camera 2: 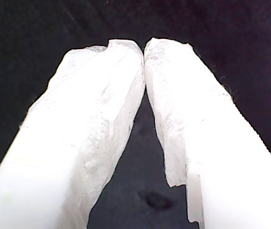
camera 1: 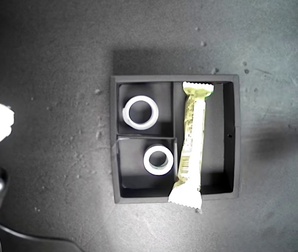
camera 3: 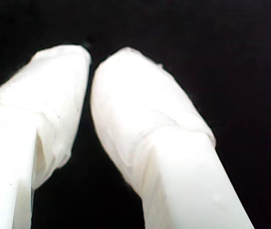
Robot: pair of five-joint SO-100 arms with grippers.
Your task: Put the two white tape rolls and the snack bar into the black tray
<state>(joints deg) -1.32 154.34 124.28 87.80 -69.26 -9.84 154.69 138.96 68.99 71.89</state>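
The counter [camera 1: 49, 63] was dark, matte and speckled with pale crumbs. On it sat the black tray [camera 1: 232, 134], with the larger tape roll [camera 1: 140, 112] and the smaller tape roll [camera 1: 158, 160] in separate small compartments and the snack bar [camera 1: 193, 144] in the long one, its end overhanging the wall. My first claw [camera 2: 144, 47] and my second claw [camera 3: 90, 59] were both closed and empty.

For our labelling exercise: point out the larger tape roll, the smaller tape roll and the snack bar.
Larger tape roll [camera 1: 129, 120]: exterior view, on its white ring.
Smaller tape roll [camera 1: 150, 165]: exterior view, on its ring.
Snack bar [camera 1: 192, 142]: exterior view, middle of the wrapper.
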